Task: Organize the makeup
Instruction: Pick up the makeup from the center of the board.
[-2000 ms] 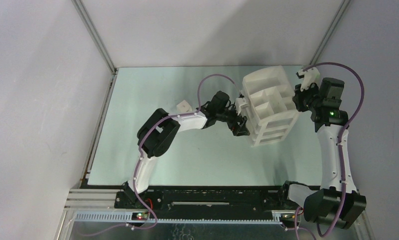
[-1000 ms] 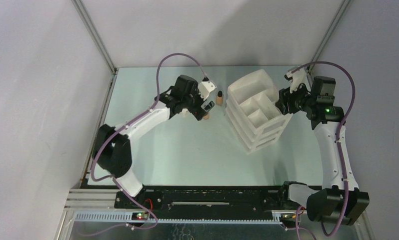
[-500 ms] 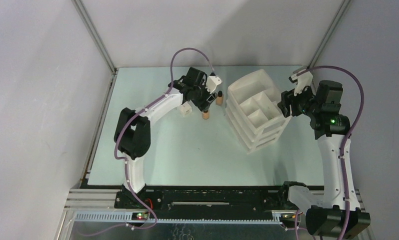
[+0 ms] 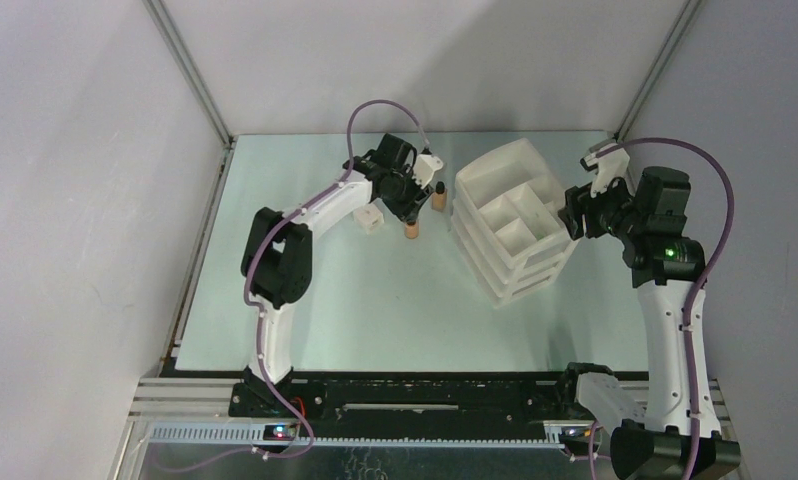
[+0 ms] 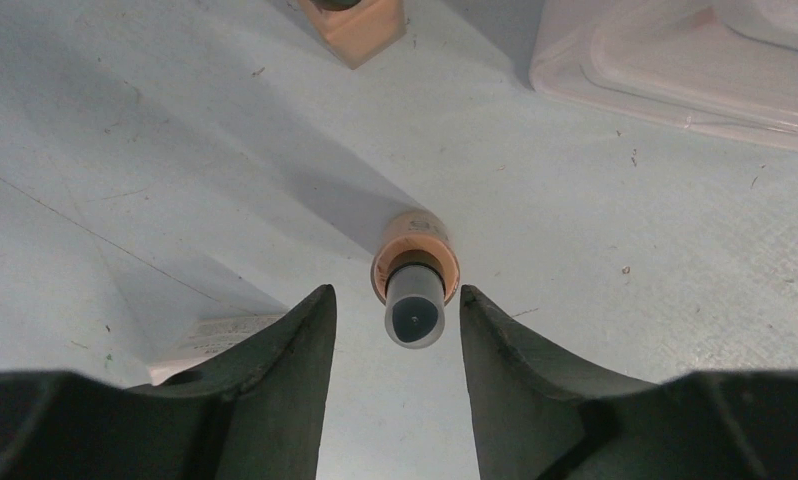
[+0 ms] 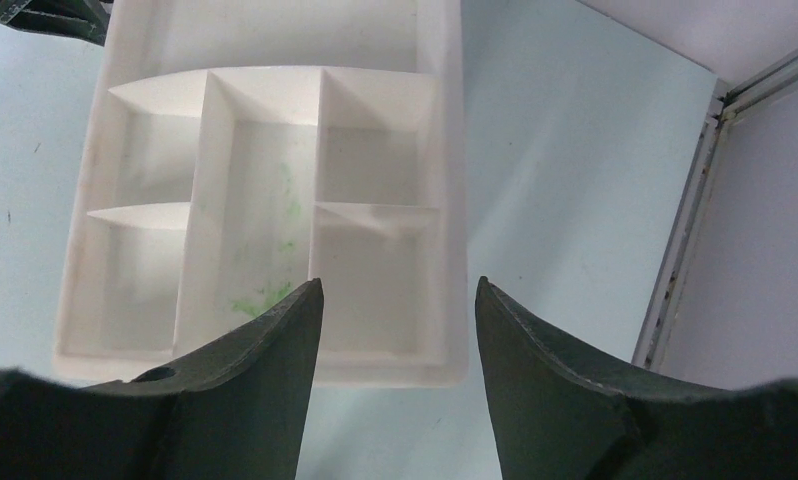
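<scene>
Your table (image 4: 305, 310) carries very little that is sorted yet. The white drawer organizer (image 4: 520, 280) stands angled toward the far right corner, and every top compartment you can see from the right wrist view is bare apart from a green smear. What its drawers hold cannot be seen, so I judge the job to be at its start. The left arm (image 4: 315, 212) reaches across the table to just beyond its middle, wrist bent down. The right arm (image 4: 670, 300) stands tall along the right edge, with its wrist turned in over the organizer's right side. The right gripper (image 6: 397, 285) hangs there with its fingers spread and nothing between them. The left gripper (image 5: 395, 300) is lowered over a bottle, fingers apart on either side of the cap, with a sliver of table showing on each side, so it is not pinching yet. Of the makeup, only three pieces show, all a little beyond the middle of the table, left of the organizer. The small white box (image 4: 372, 219) lies furthest left, the beige black-capped bottle (image 5: 415, 300) stands upright between your left fingers, and the second bottle (image 4: 440, 197) stands just beside the organizer's left wall. Everything waits to be placed.
</scene>
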### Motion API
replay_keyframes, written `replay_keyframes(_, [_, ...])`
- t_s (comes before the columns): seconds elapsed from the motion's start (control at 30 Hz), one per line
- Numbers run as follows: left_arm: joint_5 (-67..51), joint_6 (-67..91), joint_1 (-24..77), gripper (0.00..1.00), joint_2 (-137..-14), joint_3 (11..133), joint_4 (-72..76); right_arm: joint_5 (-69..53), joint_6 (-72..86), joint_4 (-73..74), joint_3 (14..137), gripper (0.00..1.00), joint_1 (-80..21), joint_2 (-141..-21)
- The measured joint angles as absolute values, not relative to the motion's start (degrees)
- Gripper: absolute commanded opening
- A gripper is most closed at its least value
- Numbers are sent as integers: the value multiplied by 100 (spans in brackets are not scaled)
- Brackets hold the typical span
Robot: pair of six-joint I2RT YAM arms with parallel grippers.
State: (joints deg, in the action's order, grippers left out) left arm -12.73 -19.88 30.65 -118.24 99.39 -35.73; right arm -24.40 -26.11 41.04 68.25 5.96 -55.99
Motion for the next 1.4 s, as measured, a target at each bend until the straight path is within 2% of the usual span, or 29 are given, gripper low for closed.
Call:
replay_keyframes(0.13, [-1400, -1946, 3009, 41, -11898, 10022, -3618, -2425, -2628, 4106, 6825, 65, 596, -5505])
replay_keyframes(0.33, [-1702, -1946, 2936, 24, -11957, 10025, -3658, -2423, -2646, 4130, 6825, 65, 593, -5387])
replay_keyframes(0.47, [-1885, -1949, 2860, 21, -11950, 10027, -3669, -2408, -2655, 4136, 6829, 64, 576, -5275])
replay_keyframes(0.63, [-1981, -2012, 2757, 21, -11583, 9736, -3726, -2451, -2622, 4132, 7046, 63, 484, -5238])
replay_keyframes(0.83, [-2274, -2102, 2724, 26, -10191, 9188, -3881, -2827, -2386, 3931, 7450, 68, 80, -5258])
replay_keyframes(1.1, [-2976, -1903, 2875, 28, -8615, 9164, -3868, -3625, -1997, 3507, 7942, 73, -1149, -5743])
replay_keyframes(1.2, [-3253, -1852, 3041, 29, -8423, 9174, -3872, -3721, -1997, 3489, 8246, 78, -1712, -6165])
replay_keyframes(1.4, [-3909, -1588, 3203, 30, -8401, 9386, -3979, -3632, -2204, 3588, 8473, 81, -2648, -6838])
